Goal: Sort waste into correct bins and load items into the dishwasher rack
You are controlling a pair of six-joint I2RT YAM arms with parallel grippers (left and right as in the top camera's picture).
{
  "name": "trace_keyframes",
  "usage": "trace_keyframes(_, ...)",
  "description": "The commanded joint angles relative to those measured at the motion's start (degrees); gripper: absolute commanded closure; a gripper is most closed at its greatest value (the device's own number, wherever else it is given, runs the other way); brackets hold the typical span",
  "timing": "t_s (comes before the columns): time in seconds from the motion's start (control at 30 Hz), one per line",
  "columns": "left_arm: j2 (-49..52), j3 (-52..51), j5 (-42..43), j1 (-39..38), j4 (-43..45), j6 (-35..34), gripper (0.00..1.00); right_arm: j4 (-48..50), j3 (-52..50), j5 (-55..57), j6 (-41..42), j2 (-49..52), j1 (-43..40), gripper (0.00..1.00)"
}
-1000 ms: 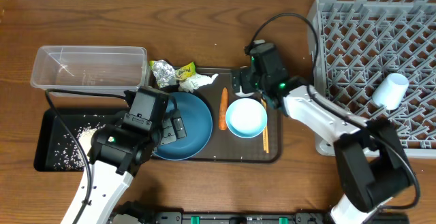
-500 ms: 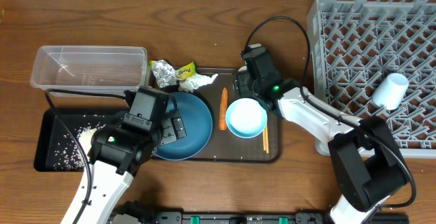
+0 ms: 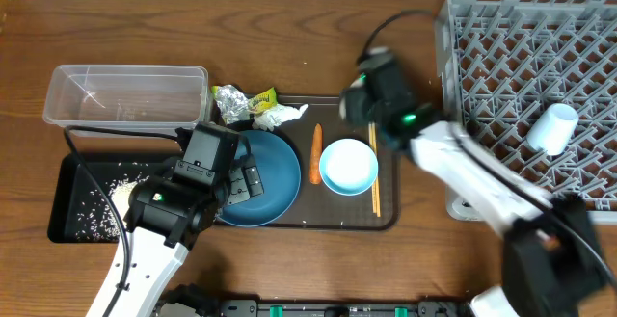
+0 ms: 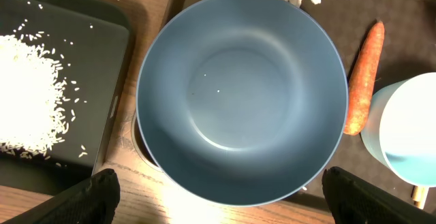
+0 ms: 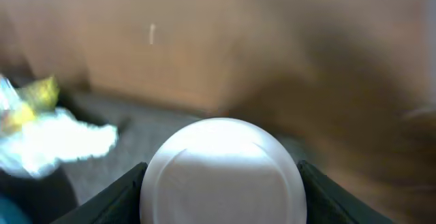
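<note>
The left gripper (image 4: 228, 195) hangs wide open and empty over the large blue bowl (image 4: 242, 94), while farther off the right gripper (image 5: 221, 183), holding a white cup, has swung away from the small bowl (image 3: 348, 166), which stays on the tray (image 3: 328, 212), unloaded.

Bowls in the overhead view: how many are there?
2. A dark-blue bowl sits at the left end of the brown tray; a light-blue bowl sits just right of the carrot. No other shows.
</note>
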Motion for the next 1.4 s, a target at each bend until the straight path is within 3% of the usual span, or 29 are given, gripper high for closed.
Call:
trace_keyframes(0.0,-0.11,0.72,-1.11,0.22,-0.2,0.13,0.03,-3.39,6.14,4.48,-0.63,-10.62,-7.13,0.39)
trace_keyframes(0.3,-0.11,0.72,-1.11,0.22,-0.2,0.13,0.02,-11.04,9.9,5.09,-3.82,-21.07,-35.26,0.41)
trace_keyframes(0.47,-0.11,0.72,-1.11,0.22,-0.2,0.13,0.02,-13.49,9.81,-1.38,-3.76,-19.04,-50.62,0.41)
trace_keyframes(0.6,-0.11,0.72,-1.11,0.22,-0.2,0.13,0.02,-13.86,9.81,-5.22,-3.78,-14.97,-56.96,0.4)
trace_keyframes(0.8,-0.11,0.72,-1.11,0.22,-0.2,0.13,0.02,-13.84,9.81,-5.09,-6.21,-9.03,-59.39,0.3)
trace_keyframes(0.93,-0.11,0.72,-1.11,0.22,-0.2,0.13,0.02,-13.86,9.81,-5.09,-6.84,-7.02,-59.39,0.13)
trace_keyframes(1.13,-0.11,0.72,-1.11,0.22,-0.2,0.13,0.02,-13.57,10.03,-5.7,-6.54,-8.37,-59.23,0.06)
trace_keyframes(1.37,-0.11,0.72,-1.11,0.22,-0.2,0.13,0.02,-11.41,10.03,-26.08,0.0,-14.69,-55.84,0.01)
